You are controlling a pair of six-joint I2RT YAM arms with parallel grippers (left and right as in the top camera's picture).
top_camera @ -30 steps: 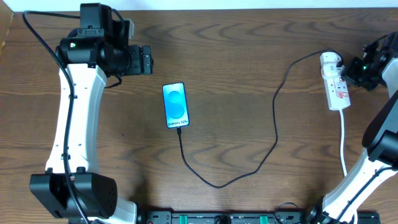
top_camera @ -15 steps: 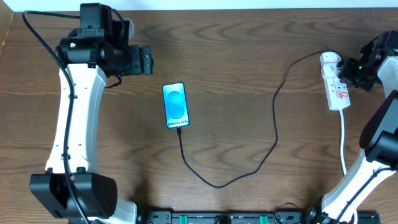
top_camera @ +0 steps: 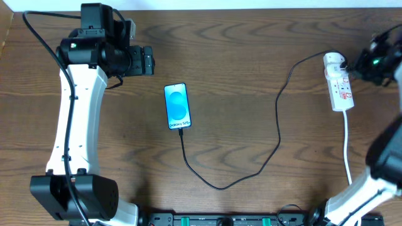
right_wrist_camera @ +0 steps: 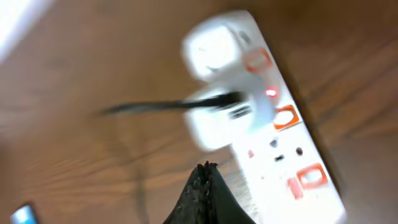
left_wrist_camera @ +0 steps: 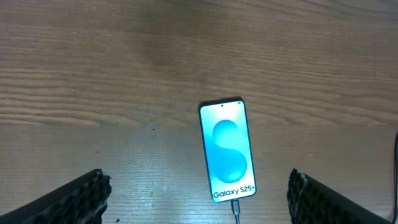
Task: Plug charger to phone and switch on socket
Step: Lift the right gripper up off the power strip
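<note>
The phone (top_camera: 177, 106) lies on the table with its blue screen lit, also in the left wrist view (left_wrist_camera: 227, 149). The black charger cable (top_camera: 251, 171) runs from its lower end (left_wrist_camera: 234, 208) in a loop to a white plug adapter (top_camera: 333, 61) in the white socket strip (top_camera: 341, 88). In the right wrist view the adapter (right_wrist_camera: 219, 121) sits in the strip (right_wrist_camera: 292, 155), and a small red light (right_wrist_camera: 270, 93) glows beside it. My left gripper (top_camera: 148, 61) is open and empty above the phone's far end. My right gripper (right_wrist_camera: 207, 186) is shut and empty, just right of the strip (top_camera: 367, 64).
The strip's white cord (top_camera: 347, 147) runs toward the table's front edge on the right. The left arm (top_camera: 75, 119) stands along the left side. A black rail (top_camera: 220, 220) lines the front edge.
My right gripper has shifted to the right and slightly up, away from the socket strip. The left arm, phone and cable have not moved.
</note>
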